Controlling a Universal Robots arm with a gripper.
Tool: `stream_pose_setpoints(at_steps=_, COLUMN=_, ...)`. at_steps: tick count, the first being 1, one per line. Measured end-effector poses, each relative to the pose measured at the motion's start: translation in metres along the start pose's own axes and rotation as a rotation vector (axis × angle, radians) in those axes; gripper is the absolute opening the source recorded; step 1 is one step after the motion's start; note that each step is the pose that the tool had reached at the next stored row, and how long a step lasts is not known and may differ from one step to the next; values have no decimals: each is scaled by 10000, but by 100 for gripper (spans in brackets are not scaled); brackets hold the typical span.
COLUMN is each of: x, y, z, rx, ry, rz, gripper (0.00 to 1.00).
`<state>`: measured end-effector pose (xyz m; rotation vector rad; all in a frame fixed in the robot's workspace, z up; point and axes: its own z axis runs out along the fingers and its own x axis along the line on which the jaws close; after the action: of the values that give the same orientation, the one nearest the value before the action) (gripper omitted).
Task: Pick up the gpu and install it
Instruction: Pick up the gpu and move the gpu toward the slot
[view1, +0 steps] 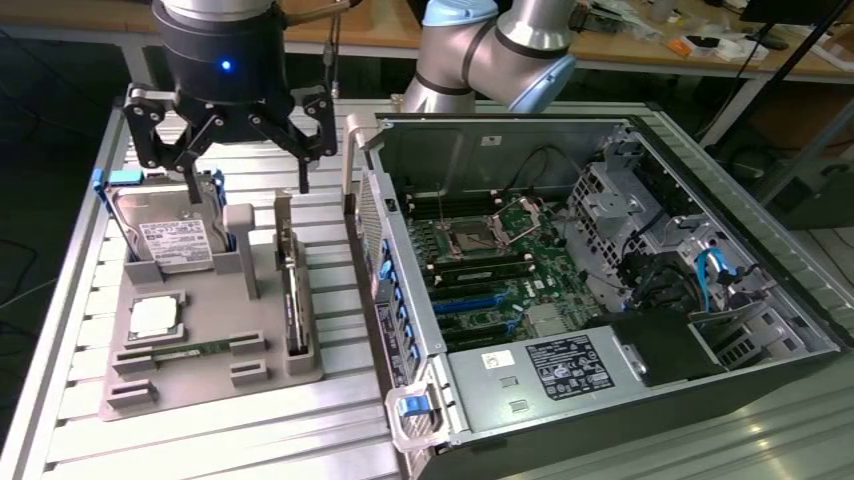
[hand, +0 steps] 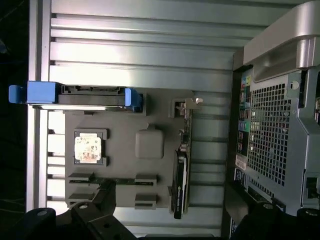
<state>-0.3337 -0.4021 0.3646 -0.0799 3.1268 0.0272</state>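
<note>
Slatted aluminium desk (view1: 200, 440) carries a grey tray (view1: 254, 385) and, on the exterior view's right, an open computer case (view1: 494, 145). I note the tray holds a blue-framed hard drive (view1: 167, 235), a processor chip (view1: 156, 318), a memory stick (view1: 180, 350) and the gpu (view1: 296, 300), standing on edge in its slot nearest the case. Pincer (view1: 254, 165) hangs above the tray, fingers spread wide, holding nothing.

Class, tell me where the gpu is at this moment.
In the exterior view the gpu stands on edge in the grey holder, on that view's left, between the hard drive and the open computer case.
</note>
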Motion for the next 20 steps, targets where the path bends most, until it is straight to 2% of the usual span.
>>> stream_pose_setpoints(at_steps=5, x=-12, y=-73, z=77, rx=-1, ry=-1, rz=0, gripper=96)
stream_pose_setpoints(at_steps=8, x=-66, y=-107, z=149, rx=0, ry=1, rz=-1, gripper=96)
stream_pose_setpoints(at_steps=15, x=-179, y=-135, z=286, rx=-1, ry=-1, rz=0, gripper=96)
stream_pose_setpoints(at_steps=20, x=-197, y=-140, z=376, rx=0, ry=0, rz=0, gripper=96)
